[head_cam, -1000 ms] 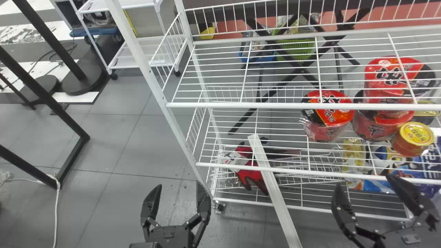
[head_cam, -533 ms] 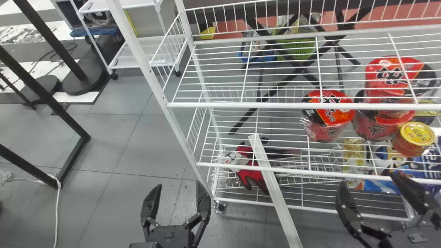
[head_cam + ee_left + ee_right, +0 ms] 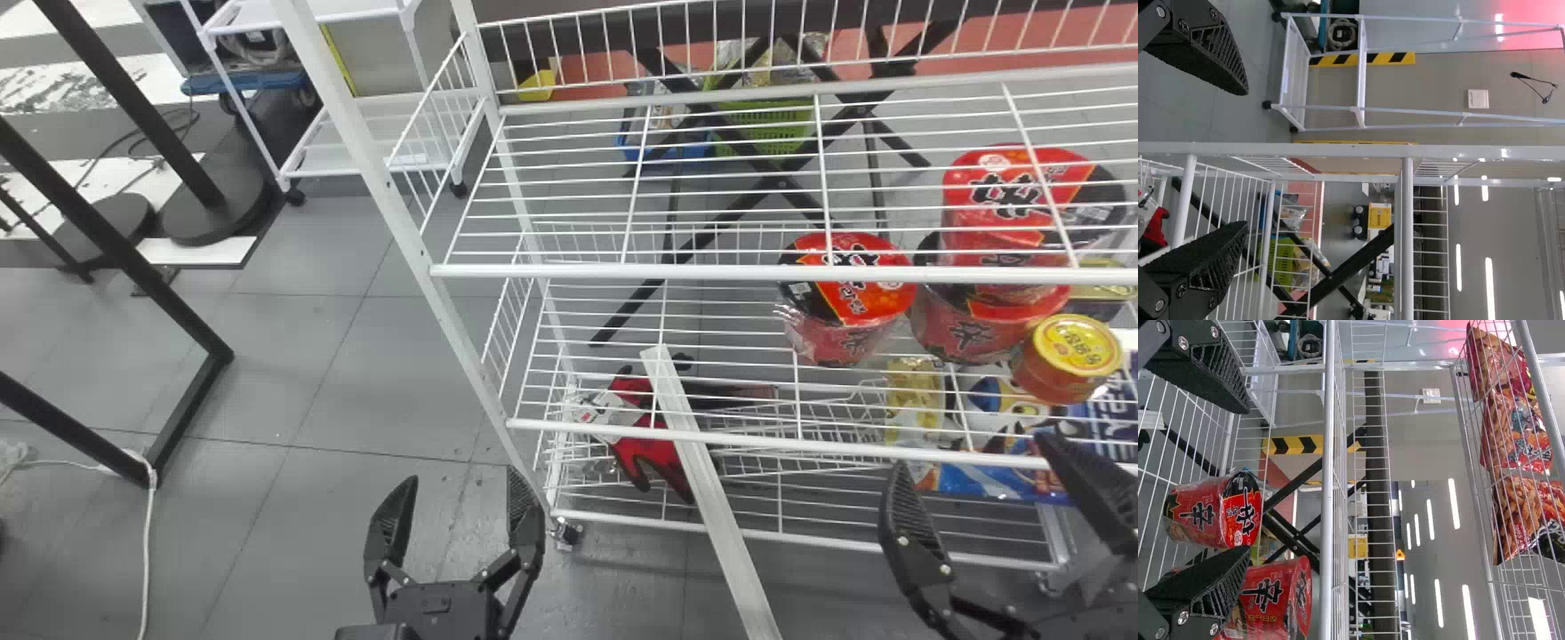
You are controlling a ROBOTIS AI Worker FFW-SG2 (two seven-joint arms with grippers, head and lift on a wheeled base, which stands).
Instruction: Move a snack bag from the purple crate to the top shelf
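In the head view my left gripper (image 3: 462, 480) is parked open low in front of the rack's left post; in the left wrist view the left gripper (image 3: 1245, 159) has nothing between its fingers. At the lower right, in front of the rack, my right gripper (image 3: 978, 453) stands open and empty. The right wrist view shows that right gripper (image 3: 1248, 480) with cup noodles behind its fingers. High on a wire shelf (image 3: 1476, 480) in that view lie several red and brown snack bags (image 3: 1515, 437). Blue and yellow packages (image 3: 996, 476) lie low on the rack, behind the right gripper.
Red noodle cups (image 3: 849, 289) and a yellow-lidded can (image 3: 1067, 356) occupy the rack's right side. The shelf's front rail (image 3: 711, 273) runs across. A white bar (image 3: 707, 498) leans at the lower shelves, beside a red glove (image 3: 653, 453). A black frame (image 3: 191, 413) stands left.
My right gripper has moved a little to the right in the head view, staying open. The left gripper and the things on the rack have kept their places.
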